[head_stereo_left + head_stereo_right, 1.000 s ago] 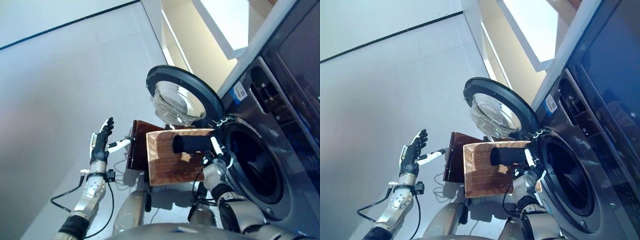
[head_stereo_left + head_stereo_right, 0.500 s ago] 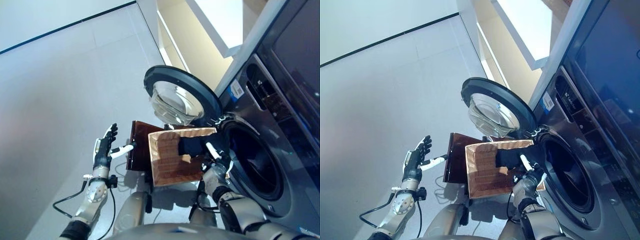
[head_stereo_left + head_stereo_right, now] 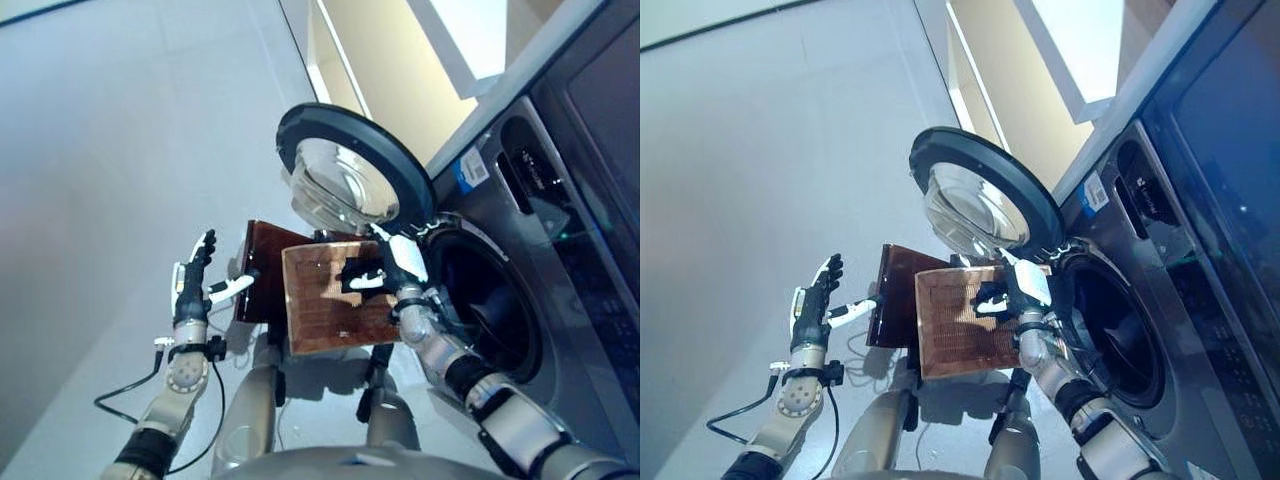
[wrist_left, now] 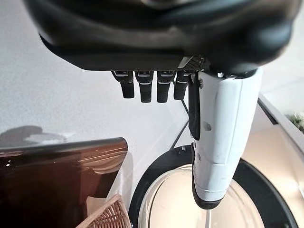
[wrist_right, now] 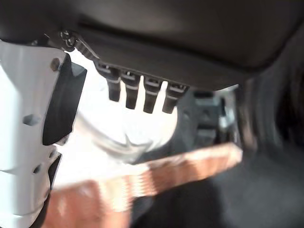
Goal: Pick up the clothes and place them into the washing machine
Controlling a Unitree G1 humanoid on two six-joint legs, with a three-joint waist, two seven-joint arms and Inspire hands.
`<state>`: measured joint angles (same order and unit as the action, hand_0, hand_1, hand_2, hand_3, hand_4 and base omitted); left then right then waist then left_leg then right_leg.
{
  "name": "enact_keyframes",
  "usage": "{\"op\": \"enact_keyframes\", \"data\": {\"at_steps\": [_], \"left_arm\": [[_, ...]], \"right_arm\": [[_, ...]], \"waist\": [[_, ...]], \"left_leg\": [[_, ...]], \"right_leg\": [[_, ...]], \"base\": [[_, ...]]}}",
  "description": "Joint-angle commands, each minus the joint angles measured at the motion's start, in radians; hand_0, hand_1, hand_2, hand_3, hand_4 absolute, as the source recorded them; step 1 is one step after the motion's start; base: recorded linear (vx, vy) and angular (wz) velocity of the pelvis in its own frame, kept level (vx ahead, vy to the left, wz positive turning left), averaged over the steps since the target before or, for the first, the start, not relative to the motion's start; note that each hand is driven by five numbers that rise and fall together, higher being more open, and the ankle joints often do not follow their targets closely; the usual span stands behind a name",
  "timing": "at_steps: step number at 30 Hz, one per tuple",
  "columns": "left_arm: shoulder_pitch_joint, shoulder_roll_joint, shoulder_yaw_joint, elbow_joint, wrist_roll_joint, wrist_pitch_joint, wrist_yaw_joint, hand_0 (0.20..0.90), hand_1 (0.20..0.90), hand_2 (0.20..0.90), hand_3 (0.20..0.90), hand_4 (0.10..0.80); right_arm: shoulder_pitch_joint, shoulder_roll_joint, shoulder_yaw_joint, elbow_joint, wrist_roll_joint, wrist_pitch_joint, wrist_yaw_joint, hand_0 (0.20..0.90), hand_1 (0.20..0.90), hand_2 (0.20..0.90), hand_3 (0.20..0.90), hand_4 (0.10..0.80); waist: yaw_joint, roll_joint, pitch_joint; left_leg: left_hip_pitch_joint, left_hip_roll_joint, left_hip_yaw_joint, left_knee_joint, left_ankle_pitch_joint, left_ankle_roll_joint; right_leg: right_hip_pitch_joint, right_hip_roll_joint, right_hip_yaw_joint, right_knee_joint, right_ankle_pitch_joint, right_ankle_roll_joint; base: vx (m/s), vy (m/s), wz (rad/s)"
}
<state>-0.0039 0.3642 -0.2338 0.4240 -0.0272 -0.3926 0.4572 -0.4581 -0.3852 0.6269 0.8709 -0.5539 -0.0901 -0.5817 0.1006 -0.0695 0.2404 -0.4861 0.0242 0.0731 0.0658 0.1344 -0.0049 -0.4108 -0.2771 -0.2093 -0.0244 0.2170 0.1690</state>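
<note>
I see my right hand point(image 3: 385, 268) at frame centre, fingers straight and empty, above the brown woven rectangular basket point(image 3: 320, 315). A small dark piece of clothing point(image 3: 357, 277) lies on the basket's upper right – just beside that hand. The grey front-loading washing machine point(image 3: 520, 300) fills the right side, its round glass door point(image 3: 350, 180) open. My left hand point(image 3: 192, 285), lower left, spreads open, holding nothing.

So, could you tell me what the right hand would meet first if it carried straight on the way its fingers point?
Probably the basket. The right hand hovers over the wicker basket, fingers aimed left and down towards it; depth is hard to judge.
</note>
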Motion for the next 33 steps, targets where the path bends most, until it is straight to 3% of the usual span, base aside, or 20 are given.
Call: {"op": "enact_keyframes", "data": {"at_steps": [1, 4, 9, 22, 33], "left_arm": [[-0.069, 0.021, 0.029, -0.080, 0.068, -0.107, 0.062, 0.900, 0.900, 0.900, 0.900, 0.800], [-0.083, 0.018, 0.020, -0.096, 0.065, -0.106, 0.076, 0.900, 0.900, 0.900, 0.900, 0.800], [-0.083, 0.018, 0.021, -0.110, 0.056, -0.109, 0.082, 0.900, 0.900, 0.900, 0.900, 0.800], [-0.056, 0.017, 0.049, -0.152, 0.047, -0.111, 0.081, 0.900, 0.900, 0.900, 0.900, 0.800], [-0.029, 0.013, 0.066, -0.194, 0.044, -0.104, 0.073, 0.900, 0.900, 0.900, 0.900, 0.800]], "right_arm": [[-0.116, -0.056, 0.035, 0.022, -0.191, 0.071, -0.074, 0.900, 0.900, 0.900, 0.900, 0.800], [-0.160, -0.059, 0.062, 0.081, -0.277, 0.135, -0.100, 0.900, 0.900, 0.900, 0.900, 0.800], [-0.188, -0.065, 0.069, 0.109, -0.302, 0.157, -0.105, 0.900, 0.900, 0.900, 0.900, 0.800], [-0.220, -0.079, 0.088, 0.172, -0.307, 0.167, -0.099, 0.900, 0.900, 0.900, 0.900, 0.800], [-0.221, -0.066, 0.097, 0.208, -0.301, 0.173, -0.102, 0.900, 0.900, 0.900, 0.900, 0.800]], "waist": [[0.015, 0.032, 0.038], [0.017, 0.045, 0.061], [0.014, 0.067, 0.082], [0.000, 0.100, 0.100], [-0.001, 0.109, 0.105]], "left_leg": [[-0.118, 0.051, -0.054, 0.095, -0.067, -0.079], [-0.137, 0.059, -0.052, 0.110, -0.069, -0.081], [-0.154, 0.066, -0.048, 0.133, -0.075, -0.082], [-0.252, 0.092, -0.056, 0.299, -0.139, -0.084], [-0.295, 0.097, -0.071, 0.352, -0.161, -0.080]], "right_leg": [[0.012, -0.015, -0.006, 0.092, -0.142, -0.005], [-0.026, -0.009, 0.007, 0.128, -0.157, -0.014], [-0.069, -0.003, 0.025, 0.174, -0.173, -0.022], [-0.217, 0.024, 0.071, 0.361, -0.247, -0.051], [-0.266, 0.039, 0.076, 0.436, -0.286, -0.066]], "base": [[-0.032, -0.005, 0.02], [-0.036, -0.002, -0.03], [-0.019, 0.005, -0.03], [-0.019, -0.005, -0.05], [0.011, -0.016, -0.04]]}}
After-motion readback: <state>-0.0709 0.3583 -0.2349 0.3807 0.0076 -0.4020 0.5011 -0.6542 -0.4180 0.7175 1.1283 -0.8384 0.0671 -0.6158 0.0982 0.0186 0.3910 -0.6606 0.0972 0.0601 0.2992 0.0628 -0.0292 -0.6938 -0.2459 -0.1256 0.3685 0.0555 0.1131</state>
